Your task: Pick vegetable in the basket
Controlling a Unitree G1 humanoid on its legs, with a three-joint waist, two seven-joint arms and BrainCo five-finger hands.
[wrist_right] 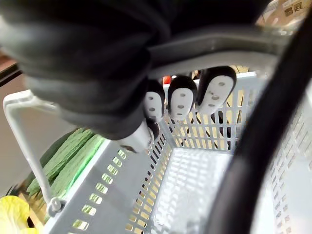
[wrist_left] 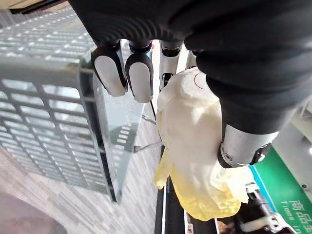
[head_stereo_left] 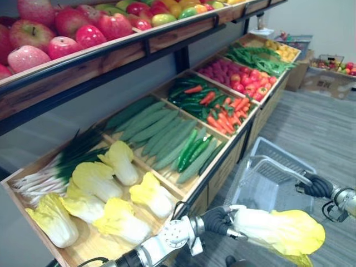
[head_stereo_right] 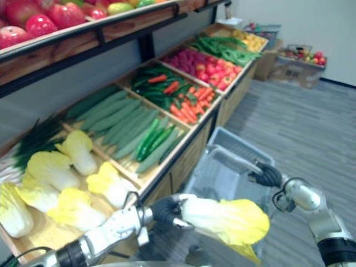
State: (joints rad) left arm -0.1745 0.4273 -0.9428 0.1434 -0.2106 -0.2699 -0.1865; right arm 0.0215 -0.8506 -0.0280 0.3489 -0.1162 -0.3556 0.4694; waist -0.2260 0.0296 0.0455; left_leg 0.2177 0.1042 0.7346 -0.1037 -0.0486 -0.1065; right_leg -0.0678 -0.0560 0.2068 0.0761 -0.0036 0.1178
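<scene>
A pale yellow-white cabbage [head_stereo_left: 281, 229] hangs level in the air, with my left hand [head_stereo_left: 218, 220] shut on its white stem end. It hovers just in front of the grey plastic basket [head_stereo_left: 281, 151], at the near rim. In the left wrist view the cabbage [wrist_left: 191, 146] lies against my palm, my fingers [wrist_left: 130, 74] reach past it, and the basket's slatted wall [wrist_left: 48, 122] stands beside it. My right hand [head_stereo_left: 317, 186] is curled round the basket's handle [wrist_right: 219, 45] and holds the basket up; its inside [wrist_right: 187, 187] holds nothing.
The wooden display [head_stereo_left: 183, 192] on my left holds more cabbages [head_stereo_left: 94, 183], green onions [head_stereo_left: 67, 161], cucumbers [head_stereo_left: 161, 133], peppers and carrots [head_stereo_left: 222, 114]. Apples [head_stereo_left: 61, 30] fill the upper shelf. Cardboard boxes [head_stereo_left: 328, 78] stand far right on the grey floor [head_stereo_left: 317, 128].
</scene>
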